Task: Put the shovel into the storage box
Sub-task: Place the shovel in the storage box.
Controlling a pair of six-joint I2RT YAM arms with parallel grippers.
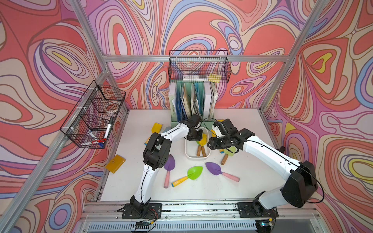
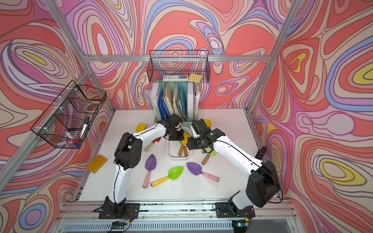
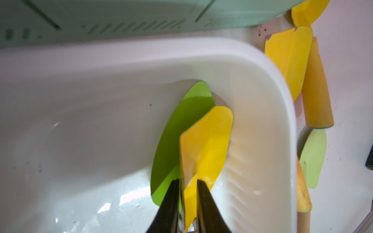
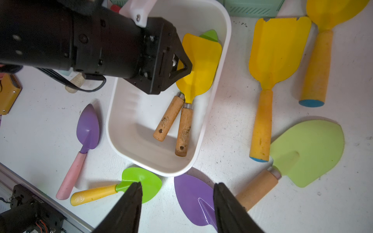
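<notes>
**Asker:** Letting go, or holding?

**Me:** I cannot tell. My left pincer (image 3: 187, 181) has its jaws close on either side of the yellow shovel (image 3: 205, 145), low on the blade. Whether they press it, the views do not show. The shovel lies inside the storage box (image 4: 131, 129), its blade over the blade of a green shovel (image 3: 173, 129), and both wooden handles are on the box floor.

**Asker:** So this is the release?

**Me:** I judge so. Next I need the jaws spread clear and a straight lift, so that nothing snags the blade.

**Asker:** And your right?

**Me:** My right pincer (image 4: 178, 184) hangs spread and empty over a purple shovel (image 4: 193, 197) that is outside the box.

**Asker:** Other containers?

**Me:** The mint file holder (image 4: 252, 8) behind the box holds folders. The side wire basket (image 1: 77, 105) holds markers (image 1: 109, 126).
</notes>
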